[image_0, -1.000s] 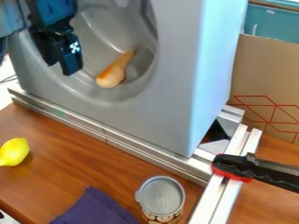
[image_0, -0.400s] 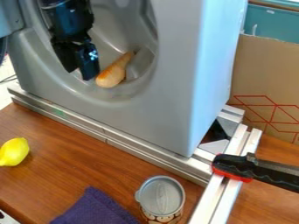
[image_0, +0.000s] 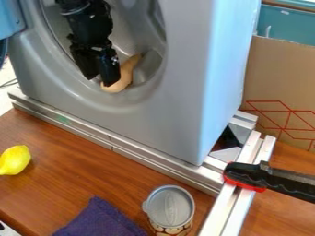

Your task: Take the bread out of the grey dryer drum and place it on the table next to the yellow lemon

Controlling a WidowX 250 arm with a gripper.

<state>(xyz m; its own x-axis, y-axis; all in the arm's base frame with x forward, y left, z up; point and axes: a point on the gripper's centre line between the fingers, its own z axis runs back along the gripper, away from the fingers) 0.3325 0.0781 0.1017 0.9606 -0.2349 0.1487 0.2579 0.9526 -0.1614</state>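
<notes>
Here the gripper (image_0: pixel 100 81) partly hides a drumstick-like thing (image_0: pixel 126 75) (thick end).

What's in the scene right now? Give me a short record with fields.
gripper: over the hollow, one fingertip overlapping the tan piece in view
gripper fingers: apart
nearest thing: tan piece, wide end toward the gripper; contact cannot be told
piece location: in the round hollow of the grey housing
housing base: metal rail along its front edge
table, left: lemon
table, front: purple cloth, can to its right
right side: black-and-red clamp across the side rails
behind, right: cardboard
</notes>
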